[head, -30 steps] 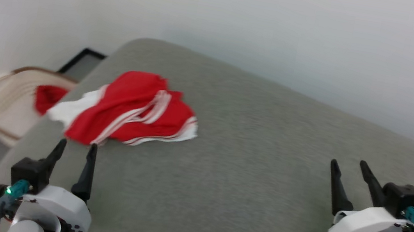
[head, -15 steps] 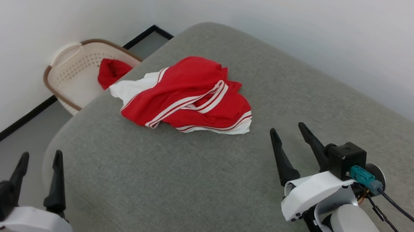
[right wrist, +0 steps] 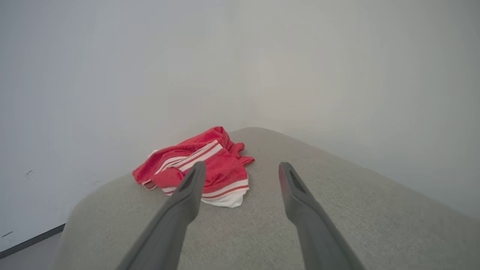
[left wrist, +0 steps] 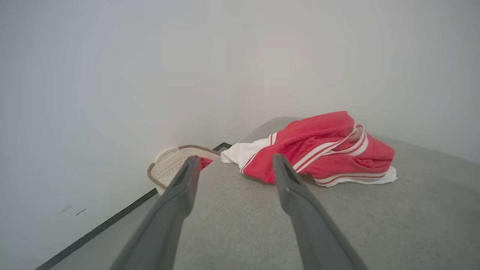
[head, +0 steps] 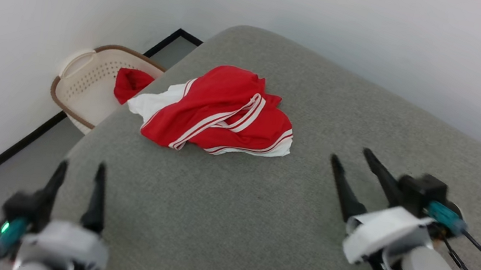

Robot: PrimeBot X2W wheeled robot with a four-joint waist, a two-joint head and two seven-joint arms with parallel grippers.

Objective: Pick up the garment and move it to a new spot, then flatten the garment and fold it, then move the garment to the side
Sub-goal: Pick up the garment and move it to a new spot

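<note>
Basket (head: 83, 91) with red cloth (head: 131, 84), garment (head: 224, 113) nearby

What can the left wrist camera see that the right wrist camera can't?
Extra in the left wrist view: a pale basket beside the table with a red cloth in it, and the open left gripper. Extra in the right wrist view: the open right gripper. In both: the crumpled red and white garment lying on the grey table, with the white wall behind.
</note>
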